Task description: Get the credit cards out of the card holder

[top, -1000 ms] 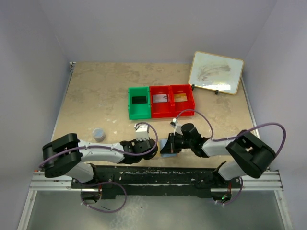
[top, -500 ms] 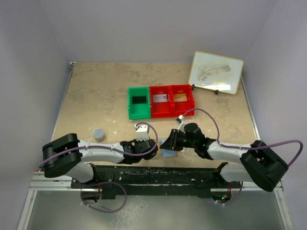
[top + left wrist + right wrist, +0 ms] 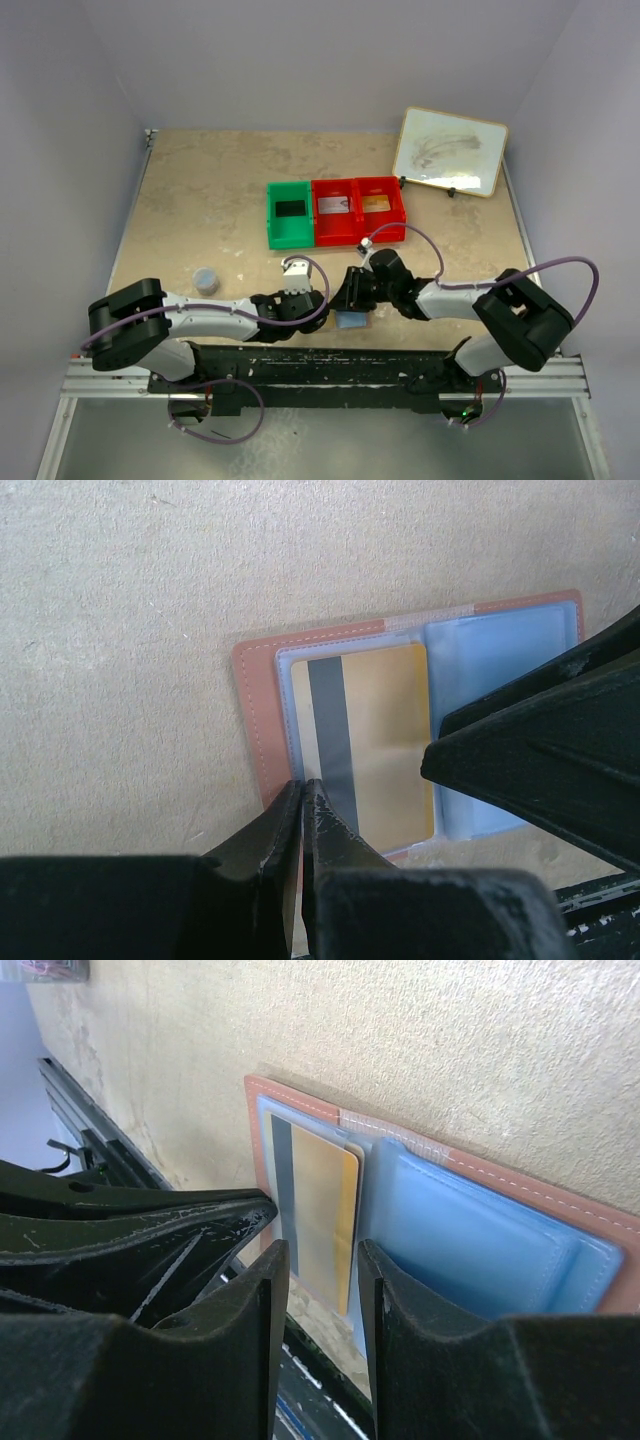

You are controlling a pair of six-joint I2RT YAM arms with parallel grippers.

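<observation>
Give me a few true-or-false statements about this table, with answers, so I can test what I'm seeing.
1. The wallet lies open on the table. True.
2. A gold card sits in one of its pockets. True.
3. The left gripper is wide open. False: its jaws are shut, tips at the wallet's near edge.
4. The green bin is empty. False: a black card lies in it.
5. The right gripper has its jaws apart. True.
</observation>
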